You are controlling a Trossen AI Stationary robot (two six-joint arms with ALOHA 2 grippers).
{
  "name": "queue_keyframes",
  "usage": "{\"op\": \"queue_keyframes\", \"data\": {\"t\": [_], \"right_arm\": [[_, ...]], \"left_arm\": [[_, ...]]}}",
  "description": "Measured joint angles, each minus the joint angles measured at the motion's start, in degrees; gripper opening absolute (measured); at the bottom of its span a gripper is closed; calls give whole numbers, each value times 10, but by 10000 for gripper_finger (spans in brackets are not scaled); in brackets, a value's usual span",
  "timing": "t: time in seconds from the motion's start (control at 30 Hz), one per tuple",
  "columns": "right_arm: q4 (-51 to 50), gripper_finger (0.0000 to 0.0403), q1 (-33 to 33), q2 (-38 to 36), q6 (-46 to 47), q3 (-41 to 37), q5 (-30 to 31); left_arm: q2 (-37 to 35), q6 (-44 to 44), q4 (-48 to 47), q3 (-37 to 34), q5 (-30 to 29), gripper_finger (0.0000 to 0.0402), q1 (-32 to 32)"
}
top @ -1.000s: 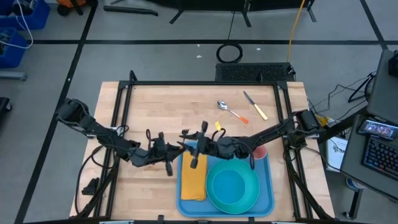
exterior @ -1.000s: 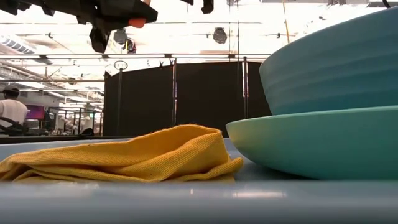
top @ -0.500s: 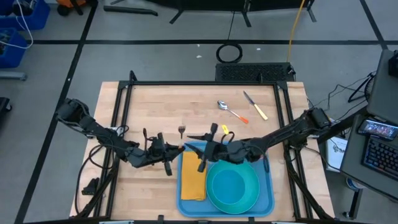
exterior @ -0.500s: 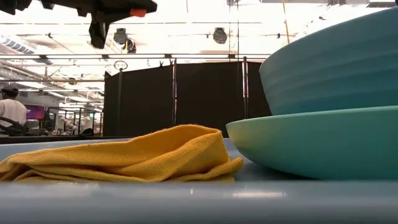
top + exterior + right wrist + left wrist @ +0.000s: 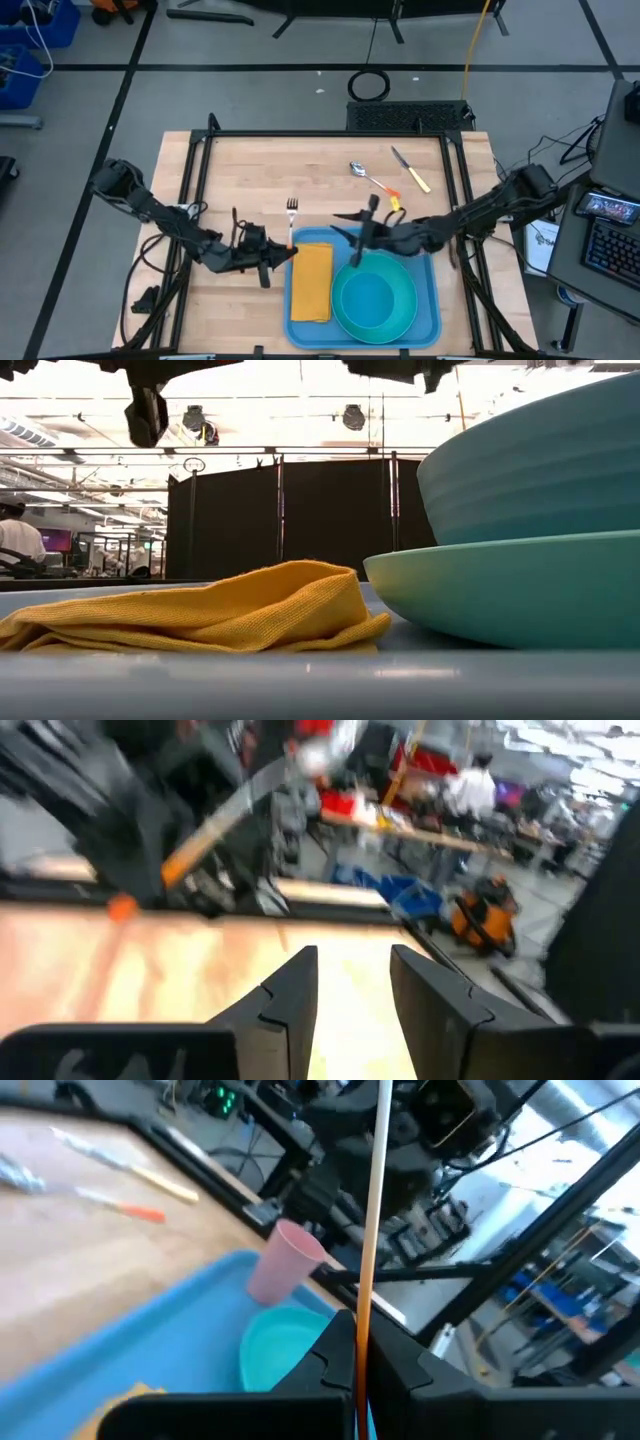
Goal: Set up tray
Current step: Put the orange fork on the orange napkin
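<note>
Tray: large flat blue plastic rectangular tray [image 5: 428, 320] with raised rim sat at the wooden worktop's [image 5: 250, 165] near edge
Open room: bare wood toward the far edge
Left gripper [image 5: 268, 254]: clamped on an orange-handled metal fork [image 5: 292, 217], beside the tray's left rim
Right gripper [image 5: 352, 228]: parted, empty, above the tray's far rim

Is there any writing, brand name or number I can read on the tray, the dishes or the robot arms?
None can be read.
The tray, plate and napkin are plain.
The screen beside the table shows something, too small to read.
</note>
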Motion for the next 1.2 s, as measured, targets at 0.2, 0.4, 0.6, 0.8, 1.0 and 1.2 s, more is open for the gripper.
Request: {"op": "queue_keyframes", "data": {"t": [0.2, 0.4, 0.6, 0.8, 1.0, 1.2], "right_arm": [[86, 115, 26, -40, -14, -80, 1], [89, 114, 54, -47, -23, -86, -1], [88, 114, 70, -47, -32, -87, -1], [82, 114, 71, -47, -32, -87, 0], [81, 114, 78, -47, -29, -87, 0], [81, 114, 86, -47, -32, -87, -1]], "left_arm": [[89, -76, 100, 1, 1, 6, -19], [216, -145, 250, 1, -20, 6, -40], [326, -220, 338, 35, -55, 6, -67], [374, -274, 326, 98, -35, 6, -76], [376, -370, 249, 125, -21, 6, -97], [377, -430, 248, 115, -31, 6, -106]]}}
